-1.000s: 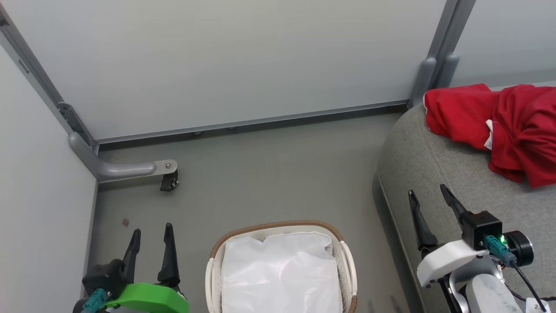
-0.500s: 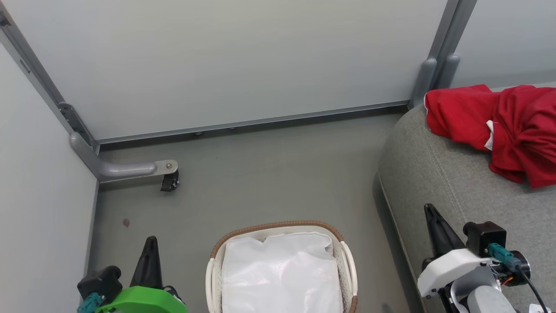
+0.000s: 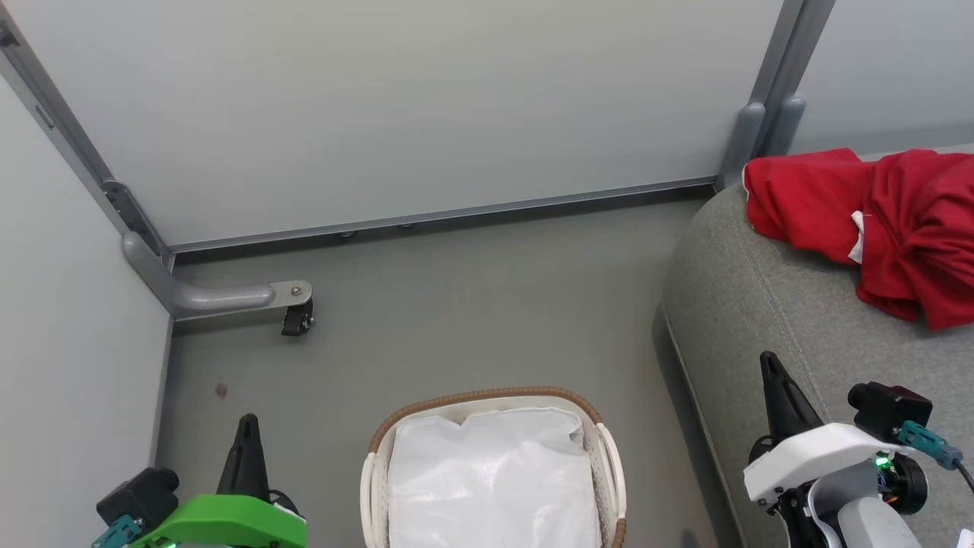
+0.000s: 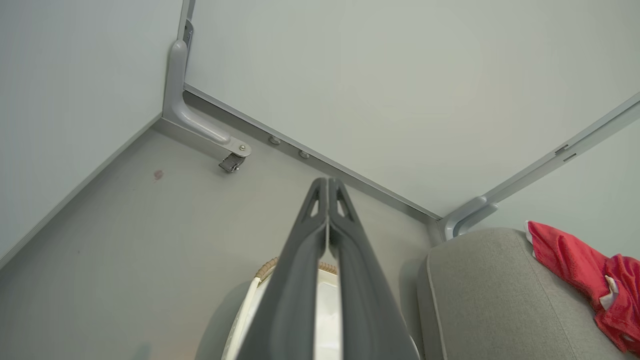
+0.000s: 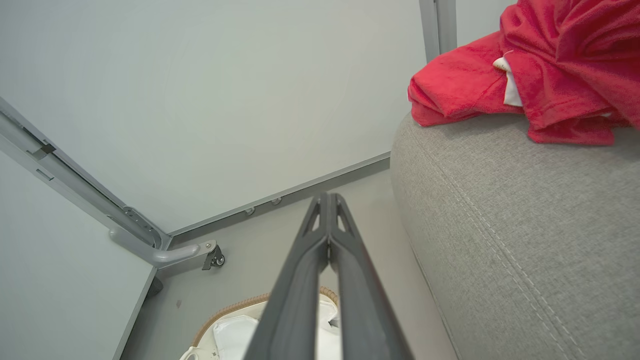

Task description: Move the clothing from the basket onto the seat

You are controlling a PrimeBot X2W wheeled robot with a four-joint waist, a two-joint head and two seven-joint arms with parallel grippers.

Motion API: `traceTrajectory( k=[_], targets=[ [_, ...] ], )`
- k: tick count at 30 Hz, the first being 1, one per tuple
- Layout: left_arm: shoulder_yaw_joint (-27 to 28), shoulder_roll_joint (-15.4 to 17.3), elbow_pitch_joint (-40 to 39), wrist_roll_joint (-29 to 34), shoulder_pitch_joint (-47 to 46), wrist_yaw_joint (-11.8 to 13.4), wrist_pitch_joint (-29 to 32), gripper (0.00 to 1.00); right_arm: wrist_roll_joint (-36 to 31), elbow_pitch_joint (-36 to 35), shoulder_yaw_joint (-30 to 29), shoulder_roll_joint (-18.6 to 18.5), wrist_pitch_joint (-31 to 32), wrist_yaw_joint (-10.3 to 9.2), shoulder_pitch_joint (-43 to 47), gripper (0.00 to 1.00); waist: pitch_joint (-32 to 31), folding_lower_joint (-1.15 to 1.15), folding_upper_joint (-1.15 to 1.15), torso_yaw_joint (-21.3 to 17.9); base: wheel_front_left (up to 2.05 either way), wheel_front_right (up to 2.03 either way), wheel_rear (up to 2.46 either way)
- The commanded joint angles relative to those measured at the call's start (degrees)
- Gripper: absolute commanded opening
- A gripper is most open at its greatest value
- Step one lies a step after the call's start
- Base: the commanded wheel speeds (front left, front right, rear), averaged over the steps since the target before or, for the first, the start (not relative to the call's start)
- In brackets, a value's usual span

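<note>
The red clothing lies bunched on the far part of the grey seat, with white trim showing; it also appears in the right wrist view and left wrist view. The basket stands on the floor at bottom centre, holding just its white liner. My left gripper is shut and empty, to the left of the basket. My right gripper is shut and empty, over the seat's near left edge. The fingers meet in the left wrist view and the right wrist view.
Pale partition walls enclose the grey floor at the back and left. A grey bracket with a small black castor sticks out from the left corner. A grey post stands behind the seat's corner.
Both grippers have shut from open. Both arms have drawn back toward the bottom of the head view, the left one also shifting left. The clothing and basket have not moved.
</note>
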Motion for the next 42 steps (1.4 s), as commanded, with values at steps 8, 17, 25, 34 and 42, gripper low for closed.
traceTrajectory(
  k=[8,17,25,34,42],
  targets=[
    [1.4,0.2,-1.7,-7.2,-2.0,-0.5,2.0,0.0,9.1,-1.7,-0.8,-0.4,2.1,-0.02,-0.2,0.0,-0.1,0.0,0.0,0.0,0.0,0.0,0.0],
    [2.3,0.2,-2.4,-13.5,-2.5,-0.6,3.9,0.0,17.1,-2.3,-1.4,-0.4,4.0,-0.02,-0.1,0.0,-0.1,0.0,0.0,-0.1,0.0,0.0,0.0],
    [3.1,0.2,-2.9,-18.5,-2.8,-0.7,5.5,0.0,23.5,-2.8,-1.9,-0.5,5.5,-0.03,0.1,0.0,-0.2,0.0,0.0,-0.1,0.0,0.0,0.0],
    [4.0,0.2,-3.5,-23.9,-3.2,-0.9,7.1,0.0,30.2,-3.3,-2.4,-0.5,7.1,-0.03,0.2,0.0,-0.2,0.0,0.0,-0.1,0.0,0.0,0.0],
    [4.7,0.3,-3.9,-28.2,-3.6,-0.9,8.5,0.0,35.6,-3.8,-2.8,-0.6,8.5,-0.03,0.3,0.0,-0.3,0.0,0.0,-0.1,0.0,0.0,0.0]
  ],
)
